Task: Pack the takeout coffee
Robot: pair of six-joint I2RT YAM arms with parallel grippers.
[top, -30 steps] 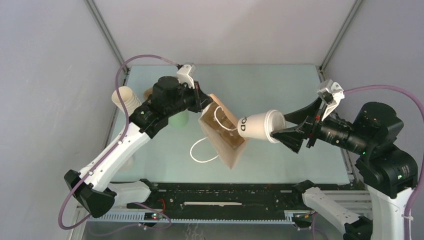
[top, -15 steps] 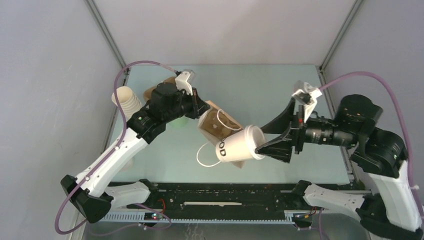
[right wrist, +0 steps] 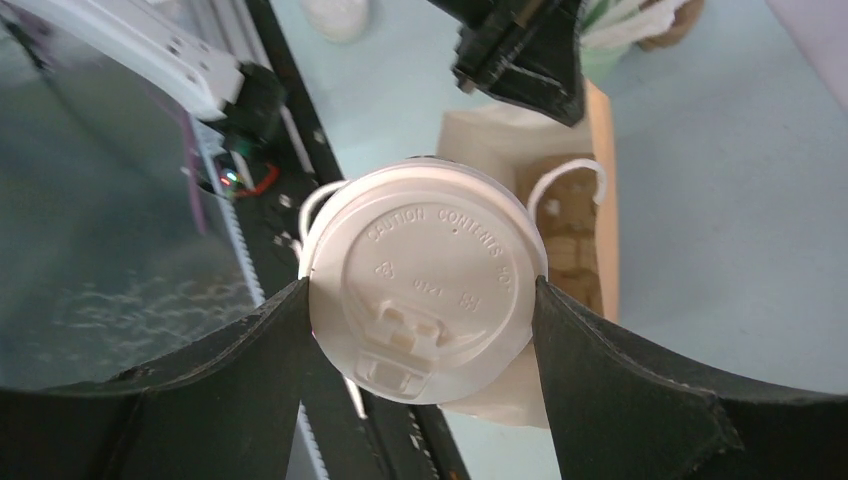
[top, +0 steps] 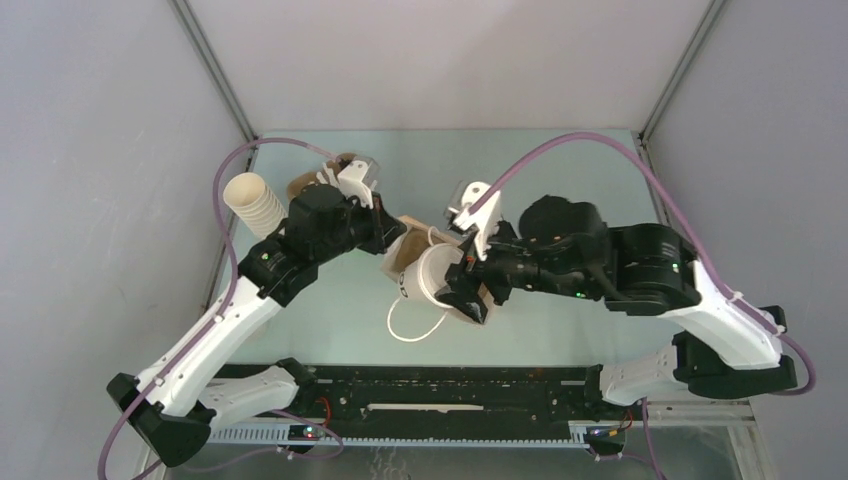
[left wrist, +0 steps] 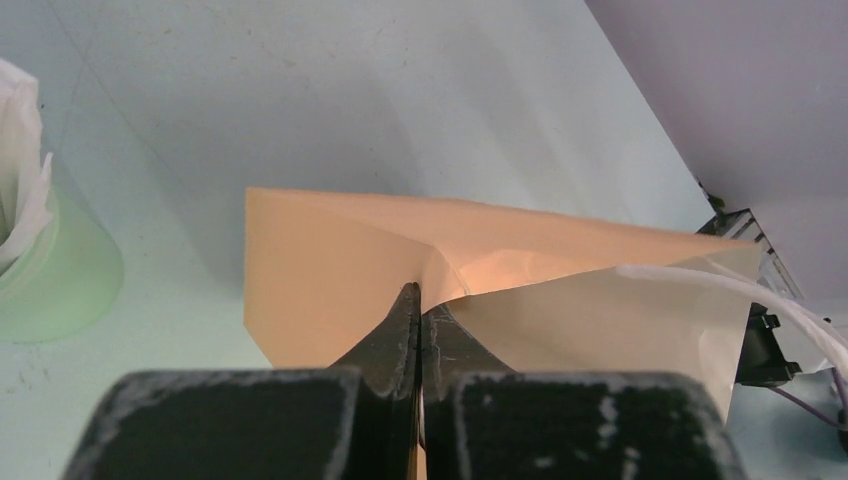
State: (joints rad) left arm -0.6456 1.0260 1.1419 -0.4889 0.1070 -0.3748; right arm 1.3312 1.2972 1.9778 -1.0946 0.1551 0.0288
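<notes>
Takeout coffee (top: 425, 280), round embossed lid (right wrist: 428, 290)

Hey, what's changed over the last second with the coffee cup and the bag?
The right gripper swung the lidded coffee cup left, from beside the paper bag to its mouth, still gripping it. The left gripper shifted a little, the bag with it. Unchanged: the left gripper pinches the bag's edge; the stack of cups hasn't moved.

Grey walls (top: 100, 150) enclose a pale green table (top: 560, 170).
</notes>
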